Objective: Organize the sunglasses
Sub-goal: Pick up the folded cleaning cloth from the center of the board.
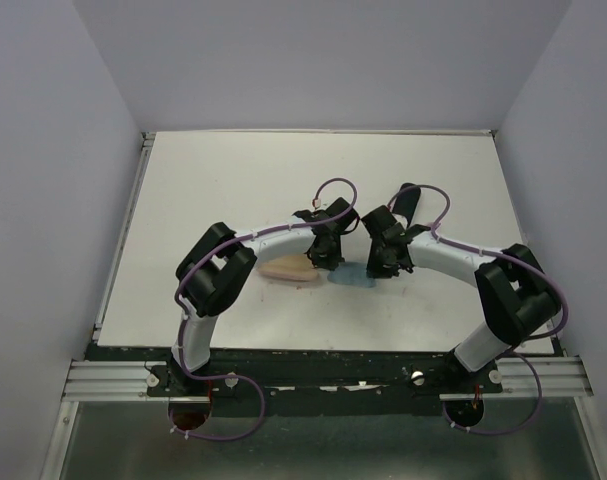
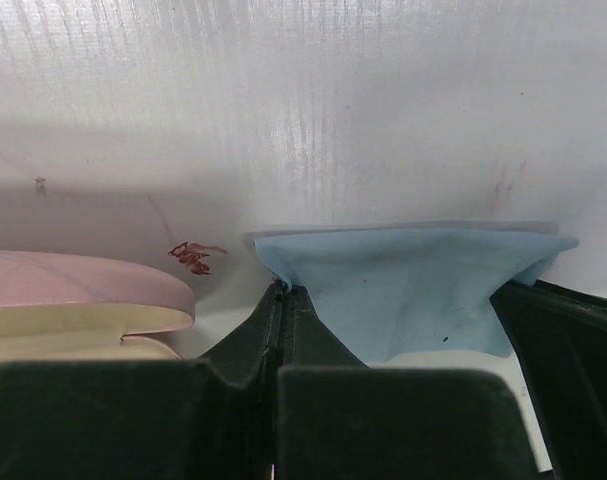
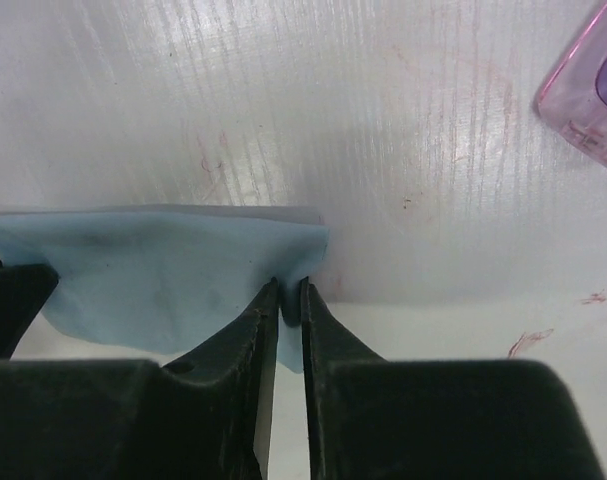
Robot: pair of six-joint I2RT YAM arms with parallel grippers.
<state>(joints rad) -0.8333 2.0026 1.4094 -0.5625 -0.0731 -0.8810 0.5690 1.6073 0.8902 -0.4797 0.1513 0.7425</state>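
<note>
Pale grey walls are seen on three sides of a white table, whose surface is marked by small red smears. Near the table's middle, a light blue cloth is held between the two arms. The left gripper is seen pressed fully together on one corner of the cloth, with no gap between its fingers. The right gripper is set at a narrow slit on the opposite corner, and a sliver of blue fabric is seen pinched in that slit. The cloth is spread between both grips, and a thin shadow is seen along its far edge. A pink case with a cream underside is laid just left of the left gripper, apart from the cloth. The pale pink-purple sunglasses are found on the table at the upper right corner of the right wrist view, well apart from the cloth and only partly in frame; they are touched by neither gripper
</note>
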